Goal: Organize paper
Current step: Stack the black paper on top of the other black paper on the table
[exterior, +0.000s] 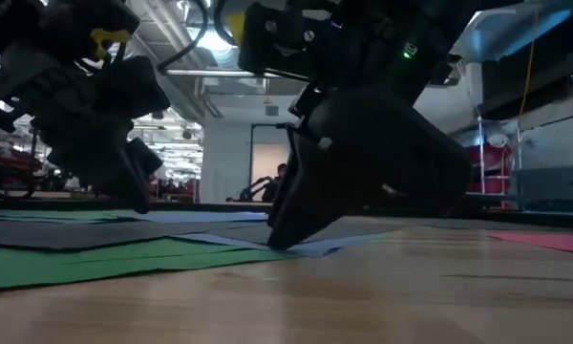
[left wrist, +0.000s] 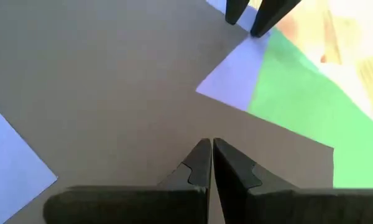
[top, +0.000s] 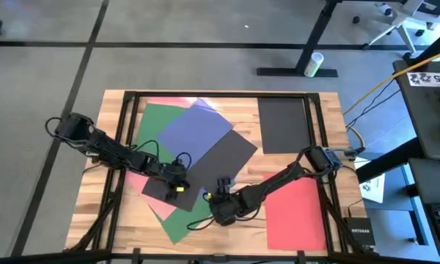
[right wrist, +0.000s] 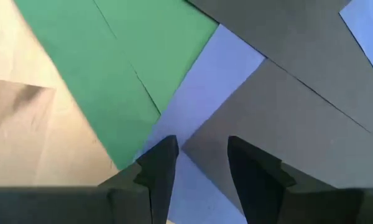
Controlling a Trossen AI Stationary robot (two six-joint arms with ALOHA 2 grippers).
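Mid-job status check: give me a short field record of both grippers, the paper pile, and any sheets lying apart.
left gripper: shut, tips down on the black sheet in the pile
right gripper: open, tips at a blue sheet's corner poking out from under the black one
pile: pink, green, blue and black sheets overlapping askew, table's left-centre
apart: second black sheet at far right, red sheet at near right
table: wooden
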